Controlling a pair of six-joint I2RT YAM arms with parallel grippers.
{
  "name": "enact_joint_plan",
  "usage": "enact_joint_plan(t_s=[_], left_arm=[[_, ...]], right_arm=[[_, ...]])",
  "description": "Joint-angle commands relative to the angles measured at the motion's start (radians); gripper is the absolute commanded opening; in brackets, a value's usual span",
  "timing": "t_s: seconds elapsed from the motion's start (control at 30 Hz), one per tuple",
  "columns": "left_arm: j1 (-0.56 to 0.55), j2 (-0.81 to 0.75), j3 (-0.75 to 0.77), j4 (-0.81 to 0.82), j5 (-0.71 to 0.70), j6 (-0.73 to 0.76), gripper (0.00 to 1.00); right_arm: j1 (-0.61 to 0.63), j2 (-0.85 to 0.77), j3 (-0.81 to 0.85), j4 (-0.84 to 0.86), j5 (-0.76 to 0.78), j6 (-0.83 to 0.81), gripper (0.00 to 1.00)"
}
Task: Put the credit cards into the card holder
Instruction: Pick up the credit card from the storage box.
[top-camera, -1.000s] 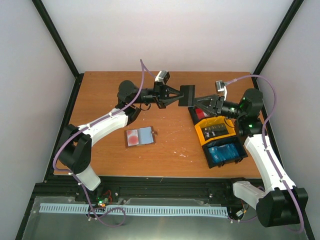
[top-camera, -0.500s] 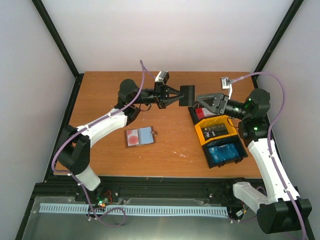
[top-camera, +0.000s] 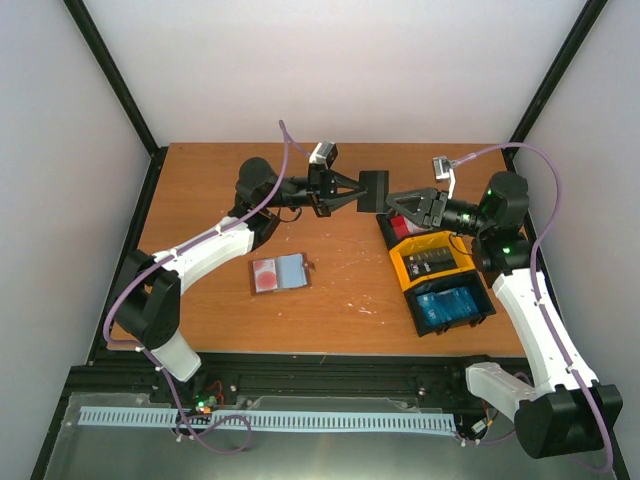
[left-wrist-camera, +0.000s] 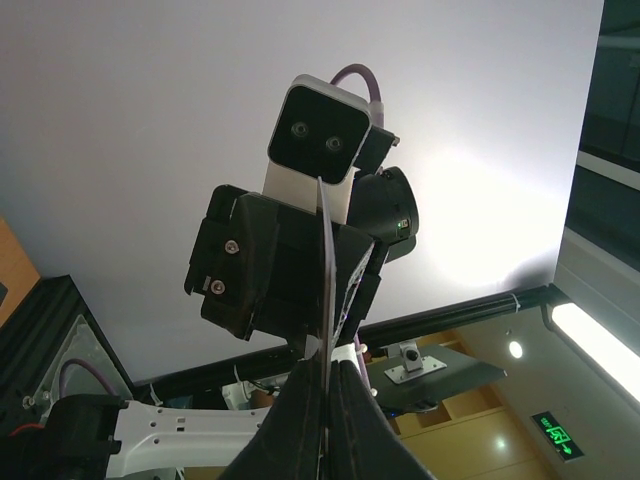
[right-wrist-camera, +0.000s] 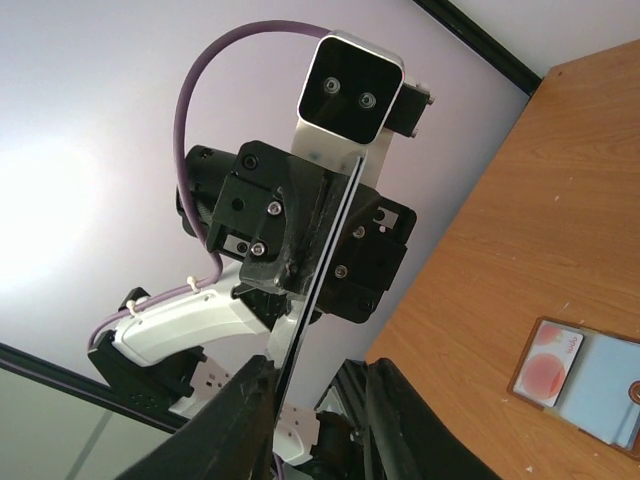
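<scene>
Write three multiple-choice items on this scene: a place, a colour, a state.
1. Where is the card holder? A held in midair; B flat on the table; C hidden from view.
2. What colour are the cards in the tray nearest the arm bases? A red; B green; C blue.
3. The left gripper is: A shut on the dark card; B open; C out of view.
1 B, it lies open on bare wood; 2 C, blue cards fill it; 3 A, it pinches the card's edge.
</scene>
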Motion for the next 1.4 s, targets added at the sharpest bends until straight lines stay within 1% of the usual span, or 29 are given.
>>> enact_joint_plan(t_s=[0.0, 0.13, 0.3, 0.47, 0.8, 1.1, 1.37], left_arm=[[0.005, -0.020, 0.029, 0.053, -0.008, -0.007, 0.01], [0.005, -0.021, 0.025, 0.082, -0.008, -0.020, 0.01], [0.005, -0.026, 0.023, 0.109, -0.009, -0.035, 0.00], [0.005, -0.023, 0.017, 0.129, -0.011, -0.042, 0.01], [0.005, -0.033, -0.001, 0.154, -0.020, -0.058, 0.01], [0.005, -0.042, -0.010, 0.167, -0.023, -0.060, 0.01], [0.005, -0.048, -0.025, 0.175, -0.025, -0.067, 0.01]], right_arm=[[0.009, 0.011, 0.016, -0.025, 0.009, -0.023, 0.25], [0.008, 0.003, -0.011, 0.035, 0.013, 0.025, 0.25], [0.009, -0.004, -0.027, 0.107, 0.003, 0.086, 0.32], [0.009, -0.006, -0.030, 0.113, -0.001, 0.084, 0.37], [0.008, -0.020, -0.044, 0.159, 0.004, 0.116, 0.38], [0.008, -0.022, -0.059, 0.176, -0.003, 0.123, 0.44], [0.008, -0.022, -0.075, 0.232, -0.013, 0.165, 0.50]])
